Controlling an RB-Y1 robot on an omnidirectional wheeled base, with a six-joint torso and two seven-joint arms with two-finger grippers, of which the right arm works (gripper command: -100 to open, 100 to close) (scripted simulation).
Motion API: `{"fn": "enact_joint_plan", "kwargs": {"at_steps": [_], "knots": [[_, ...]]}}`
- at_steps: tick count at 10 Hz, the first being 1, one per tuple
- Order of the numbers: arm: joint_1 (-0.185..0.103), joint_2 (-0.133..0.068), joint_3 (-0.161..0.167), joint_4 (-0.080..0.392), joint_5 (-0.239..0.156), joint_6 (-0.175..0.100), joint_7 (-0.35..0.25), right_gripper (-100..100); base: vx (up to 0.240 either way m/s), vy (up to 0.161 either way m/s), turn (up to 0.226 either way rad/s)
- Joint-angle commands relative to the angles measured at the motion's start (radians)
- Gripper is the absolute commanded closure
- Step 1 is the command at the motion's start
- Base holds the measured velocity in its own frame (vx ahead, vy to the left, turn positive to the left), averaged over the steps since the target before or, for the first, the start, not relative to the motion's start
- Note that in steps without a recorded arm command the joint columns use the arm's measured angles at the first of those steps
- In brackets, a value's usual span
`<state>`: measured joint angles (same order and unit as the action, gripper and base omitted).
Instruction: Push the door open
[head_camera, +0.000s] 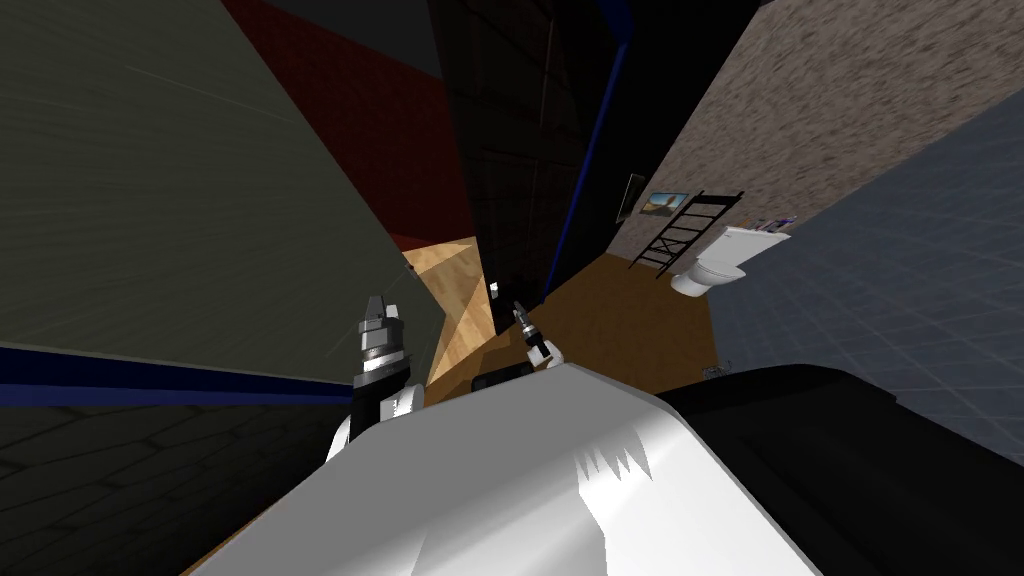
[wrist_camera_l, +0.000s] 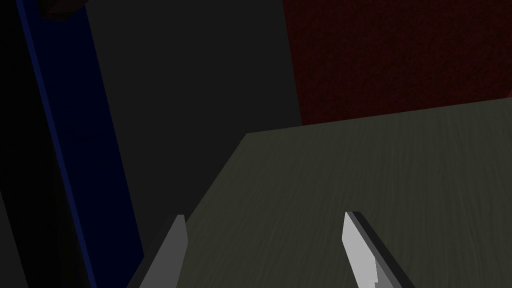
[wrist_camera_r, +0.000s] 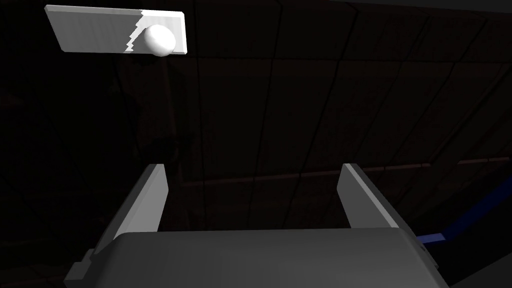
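A dark panelled door (head_camera: 520, 180) stands straight ahead, with a blue frame edge (head_camera: 590, 160) along its right side. It carries a white plate with a round white knob (wrist_camera_r: 159, 39), which is small in the head view (head_camera: 494, 290). My right gripper (head_camera: 519, 312) points at the door face a short way from the knob. Its fingers (wrist_camera_r: 150, 195) stand open with nothing between them (wrist_camera_r: 252, 170). Whether they touch the door I cannot tell. My left gripper (head_camera: 375, 305) is raised to the left, beside a grey-green wall (head_camera: 180, 200), and is open and empty (wrist_camera_l: 265, 216).
A red wall (head_camera: 350, 110) and a pale wood floor (head_camera: 455, 300) show left of the door. To the right are a brown floor (head_camera: 630, 320), a white toilet (head_camera: 705, 265), a black ladder rack (head_camera: 685, 232), a small picture (head_camera: 667, 202) and a blue-grey tiled wall (head_camera: 900, 300).
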<state>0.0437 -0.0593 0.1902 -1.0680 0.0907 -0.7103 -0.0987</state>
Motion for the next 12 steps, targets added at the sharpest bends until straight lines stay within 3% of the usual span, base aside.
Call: {"fn": "enact_joint_plan", "kwargs": {"at_steps": [1, 12], "knots": [[-0.01, 0.003, 0.008, 0.033, 0.002, -0.005, 0.0, -100, 0.078, -0.063, 0.081], [-0.084, 0.033, 0.043, 0.228, 0.007, -0.036, 0.002, -100, 0.071, -0.047, 0.058]]}}
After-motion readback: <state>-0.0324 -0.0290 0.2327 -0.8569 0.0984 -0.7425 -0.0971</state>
